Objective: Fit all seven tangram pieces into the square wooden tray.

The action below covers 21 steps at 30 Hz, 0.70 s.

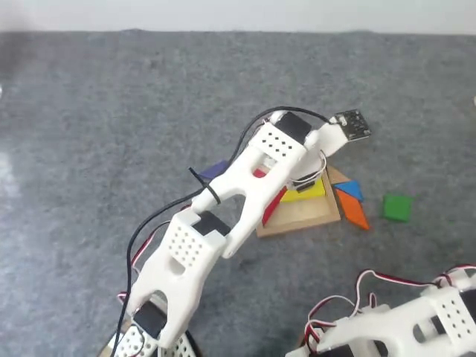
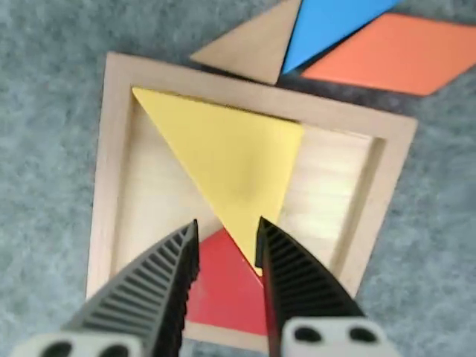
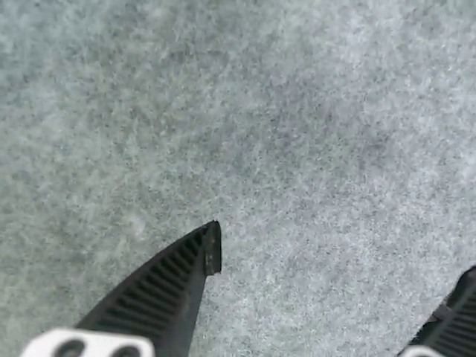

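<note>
At the near edge of the tabletop (image 1: 89,111) sits the right arm (image 1: 401,327); the right gripper (image 3: 338,268) hangs over grey cloth (image 3: 297,111), fingers spread wide, holding nothing. Farther in, the left gripper (image 2: 227,238) hangs over the wooden tray (image 2: 111,186); its fingers are a little apart and hold nothing. The yellow triangle (image 2: 230,156) and a red piece (image 2: 223,290) lie flat inside. Just past the tray's rim wait a tan triangle (image 2: 249,48), a blue piece (image 2: 327,22) and an orange piece (image 2: 394,52), with a green square (image 1: 396,207) farther off. They look light, hard and smooth (likely slippery), so I would pinch each across two straight edges.
</note>
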Motion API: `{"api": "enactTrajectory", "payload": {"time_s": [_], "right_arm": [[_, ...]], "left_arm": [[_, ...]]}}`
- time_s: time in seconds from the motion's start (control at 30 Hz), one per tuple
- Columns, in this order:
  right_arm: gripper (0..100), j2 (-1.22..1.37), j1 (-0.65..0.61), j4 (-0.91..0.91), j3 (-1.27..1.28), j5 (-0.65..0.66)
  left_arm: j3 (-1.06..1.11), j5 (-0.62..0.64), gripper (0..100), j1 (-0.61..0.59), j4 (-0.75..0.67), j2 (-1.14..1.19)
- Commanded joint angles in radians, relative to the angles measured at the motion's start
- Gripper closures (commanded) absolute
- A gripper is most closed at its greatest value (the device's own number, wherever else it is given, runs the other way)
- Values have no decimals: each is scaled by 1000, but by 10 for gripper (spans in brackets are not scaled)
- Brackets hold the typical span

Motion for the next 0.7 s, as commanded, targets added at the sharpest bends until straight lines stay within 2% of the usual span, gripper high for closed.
{"api": "enactTrajectory", "payload": {"time_s": [0.0,0.13,0.37,0.6,0.67], "right_arm": [[541,-21,-7,8,5,15],[541,-21,-44,10,6,15],[541,-21,-48,10,6,15],[541,-21,-48,10,6,15],[541,-21,-48,10,8,15]], "left_arm": [[-41,-11,821,-5,-2,-17],[-41,-11,719,-6,-26,-14],[-97,110,717,-9,-112,147],[-409,319,717,-21,-18,310],[-473,344,717,-23,-3,365]]}}
